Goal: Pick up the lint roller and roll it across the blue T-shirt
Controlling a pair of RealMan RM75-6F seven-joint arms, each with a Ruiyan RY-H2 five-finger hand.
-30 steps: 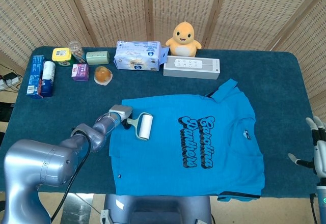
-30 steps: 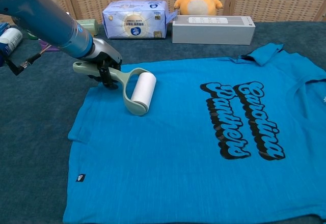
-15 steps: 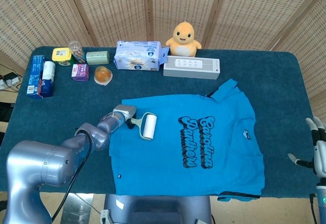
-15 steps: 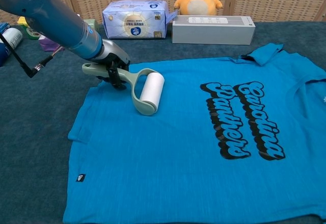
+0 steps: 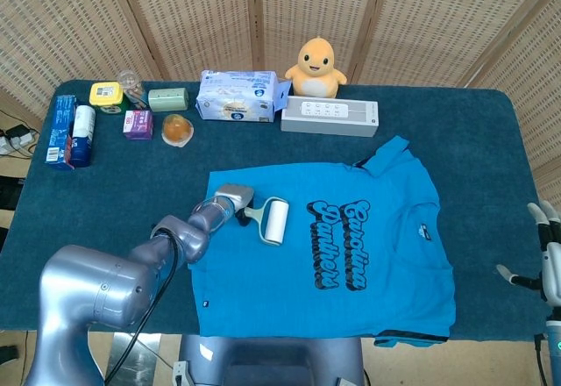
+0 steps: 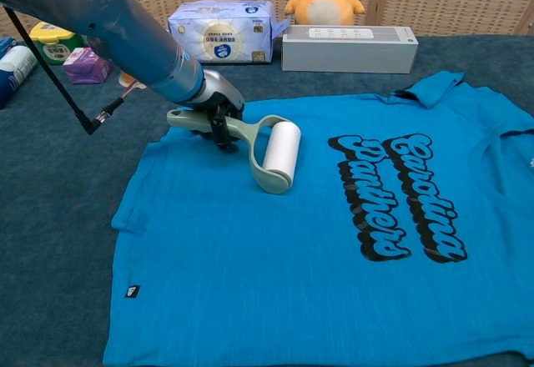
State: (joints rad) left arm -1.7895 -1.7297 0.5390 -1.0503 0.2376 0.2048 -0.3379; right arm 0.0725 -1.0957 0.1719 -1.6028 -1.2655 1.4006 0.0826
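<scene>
Gripping the pale green handle, the left hand (image 6: 209,108) holds the lint roller (image 6: 271,152) with its white roll lying on the blue T-shirt (image 6: 275,250), just left of the printed lettering. That shirt lies spread flat on the dark blue table (image 5: 491,140). At the table's right edge the right hand (image 5: 545,259) hangs apart, fingers seemingly spread and holding nothing, though it is only partly visible.

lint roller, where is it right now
The lint roller lies on the blue T-shirt, left of its printed lettering in the chest view, with the left hand holding its handle.
</scene>
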